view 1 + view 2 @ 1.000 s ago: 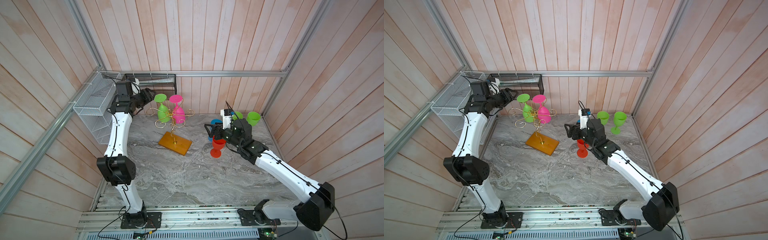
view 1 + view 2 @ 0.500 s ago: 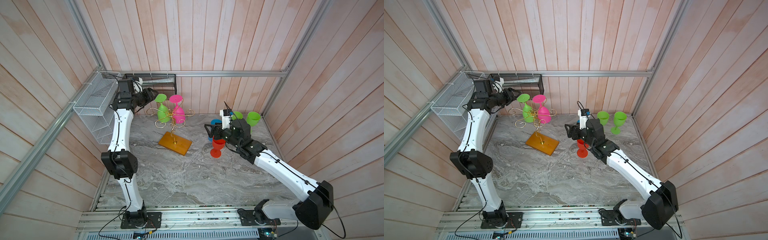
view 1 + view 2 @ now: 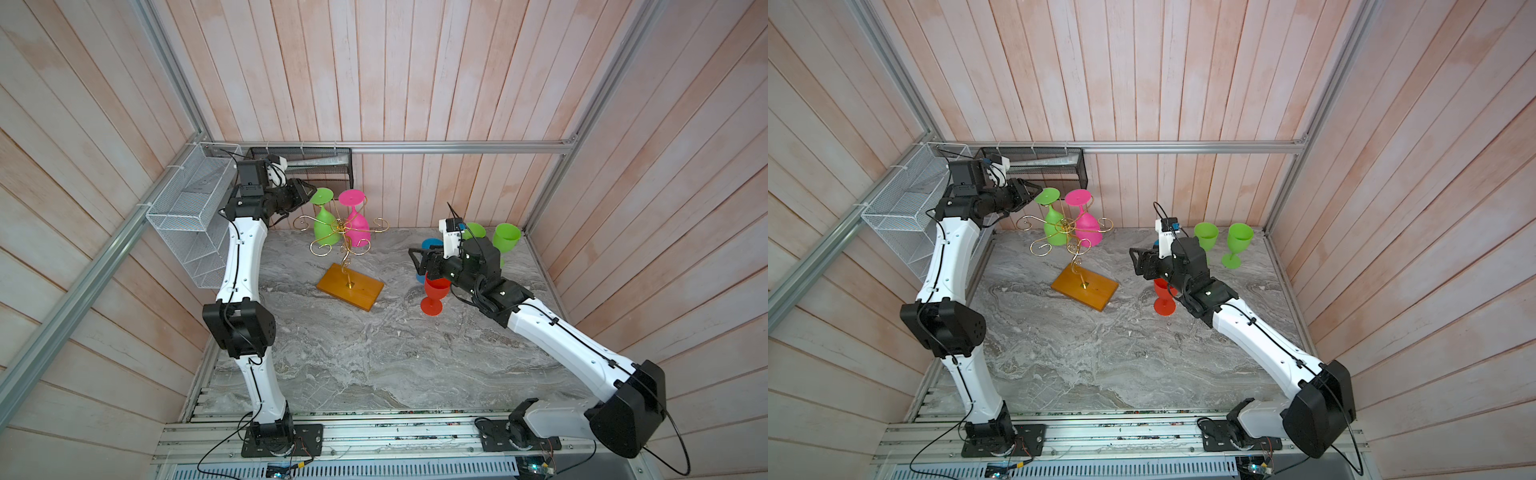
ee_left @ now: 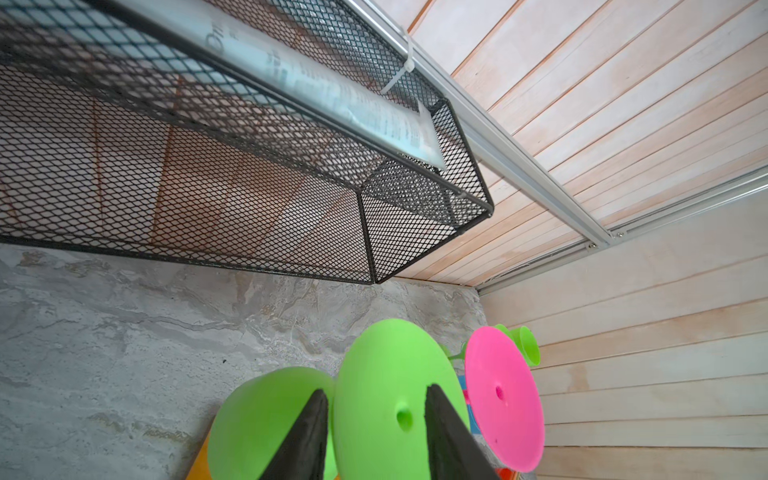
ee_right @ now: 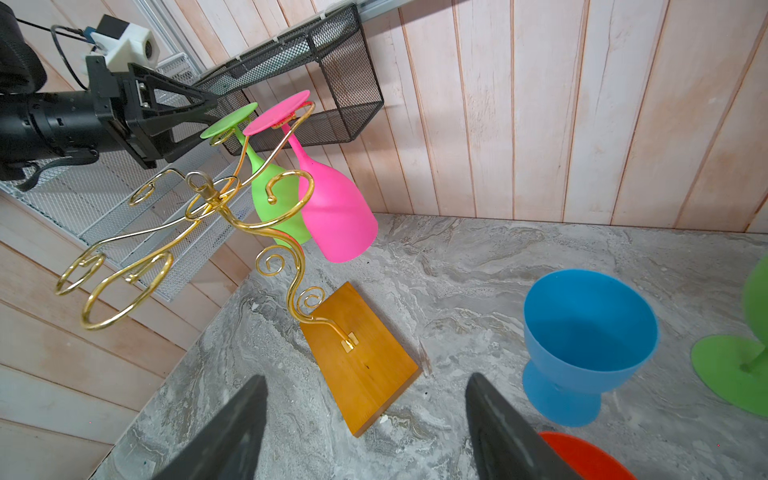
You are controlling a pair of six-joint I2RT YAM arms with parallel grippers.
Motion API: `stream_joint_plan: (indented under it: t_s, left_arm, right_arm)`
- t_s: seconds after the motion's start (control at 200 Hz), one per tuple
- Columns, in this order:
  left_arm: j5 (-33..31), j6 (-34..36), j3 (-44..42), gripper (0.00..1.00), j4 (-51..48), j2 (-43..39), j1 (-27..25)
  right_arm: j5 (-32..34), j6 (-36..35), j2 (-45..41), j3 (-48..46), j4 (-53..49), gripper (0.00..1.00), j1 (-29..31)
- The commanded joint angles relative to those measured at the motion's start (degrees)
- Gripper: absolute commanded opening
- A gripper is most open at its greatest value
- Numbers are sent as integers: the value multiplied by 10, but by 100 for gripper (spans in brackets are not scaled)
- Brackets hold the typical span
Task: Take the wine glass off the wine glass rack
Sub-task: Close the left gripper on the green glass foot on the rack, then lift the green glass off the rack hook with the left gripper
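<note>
The wine glass rack (image 3: 350,286) (image 3: 1084,287) (image 5: 357,357) is a gold wire stand on an amber wooden base. Two wine glasses hang upside down from its far arms, a green one (image 3: 324,226) (image 3: 1056,228) (image 5: 274,195) and a pink one (image 3: 357,228) (image 5: 336,216). My left gripper (image 3: 309,192) (image 3: 1034,193) (image 4: 374,392) is raised at the green glass's foot (image 4: 390,386). Its jaws straddle the foot's rim, one above and one below, with a gap still showing. My right gripper (image 3: 413,262) (image 5: 365,378) hovers open and empty right of the rack.
A red glass (image 3: 434,291) (image 3: 1163,297) stands under my right wrist. A blue one (image 5: 586,332) and two green ones (image 3: 1206,237) (image 3: 1237,241) stand at the back right. A black mesh basket (image 4: 208,166) and a white wire basket (image 3: 187,216) hang just behind my left gripper.
My left gripper has moved right up to the green glass's foot and its jaws have narrowed around the rim. The right arm has barely moved.
</note>
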Motion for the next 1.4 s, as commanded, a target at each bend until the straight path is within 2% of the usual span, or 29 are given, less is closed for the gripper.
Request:
stream_joint_plan:
  t_s: [0.0, 0.475, 0.705, 0.875, 1.175, 1.395]
  left_arm:
    - [14, -1, -10, 38, 18, -3, -2]
    - [21, -23, -25, 21, 41, -9, -1]
    - [30, -42, -49, 7, 74, -20, 3]
    - [47, -61, -68, 1, 102, -27, 5]
    - [58, -84, -80, 0, 124, -35, 6]
    - [58, -119, -123, 0, 168, -63, 7]
  right_arm:
    - [7, -5, 9, 20, 5, 75, 3]
    - [7, -9, 17, 28, 1, 75, 3]
    - [13, -12, 14, 22, -1, 75, 2]
    - [17, -13, 10, 20, -2, 74, 2]
    - [22, -13, 3, 11, -1, 74, 0]
    - [23, -13, -1, 6, 0, 74, -1]
